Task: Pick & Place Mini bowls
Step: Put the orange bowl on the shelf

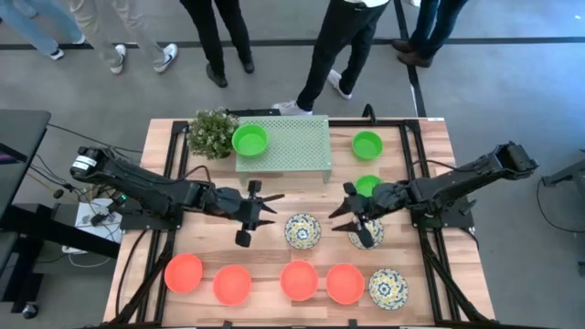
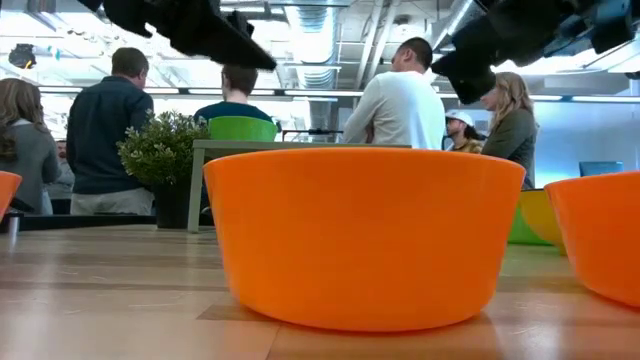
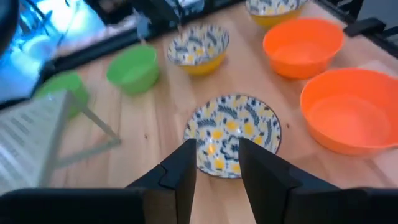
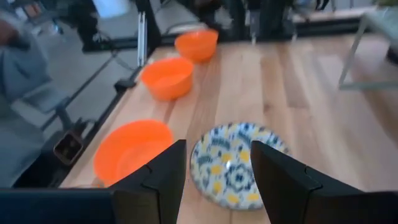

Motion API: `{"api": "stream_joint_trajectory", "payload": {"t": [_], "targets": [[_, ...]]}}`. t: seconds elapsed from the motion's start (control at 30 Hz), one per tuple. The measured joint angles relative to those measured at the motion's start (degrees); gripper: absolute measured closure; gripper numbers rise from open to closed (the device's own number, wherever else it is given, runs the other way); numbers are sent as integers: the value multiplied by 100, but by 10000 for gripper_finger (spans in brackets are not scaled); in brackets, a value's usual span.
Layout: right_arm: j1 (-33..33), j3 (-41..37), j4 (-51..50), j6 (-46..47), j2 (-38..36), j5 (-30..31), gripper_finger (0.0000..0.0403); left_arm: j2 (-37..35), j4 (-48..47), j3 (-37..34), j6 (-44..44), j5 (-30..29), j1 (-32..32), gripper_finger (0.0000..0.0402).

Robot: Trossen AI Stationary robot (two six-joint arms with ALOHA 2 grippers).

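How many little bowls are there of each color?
Green bowls: 3
Orange bowls: 4
Flowery blue-and-yellow bowls: 3
Total: 10

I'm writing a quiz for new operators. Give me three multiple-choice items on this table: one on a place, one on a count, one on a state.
1. Where does the green bowl nearest the plant sit? A on the perforated stand; B on the bare table; C in a gripper.
2. How many orange bowls are there? A two; B four; C six.
3. How is the right gripper? A shut on a bowl; B open, empty; C out of view.
A: it sits on the stand's top. B: four show in one row. B: its fingers stand apart, gripping nothing.
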Motion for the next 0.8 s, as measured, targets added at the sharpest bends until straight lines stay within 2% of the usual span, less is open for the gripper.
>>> {"api": "stream_joint_trajectory", "payload": {"t": [0.1, 0.2, 0.3, 0.43, 0.57, 0.8], "targets": [[169, 78, -192, 24, 105, 12, 228, -387, -27, 0, 24, 214, 88, 280], [297, 551, -754, 93, 329, -8, 228, -979, -41, 0, 16, 362, 136, 280], [372, 1279, -1892, 108, 679, -73, 228, -1606, -364, 2, -223, 391, 249, 280], [529, 2123, -3356, 307, 1384, -96, 228, -2109, -626, -216, -1109, 364, 368, 280], [705, 2561, -4077, 448, 2126, -384, 228, -2237, -612, -811, -1371, 385, 345, 280], [945, 3129, -4351, 931, 3045, -1163, 239, -2223, -98, -1347, -1391, 368, 349, 280]]}}
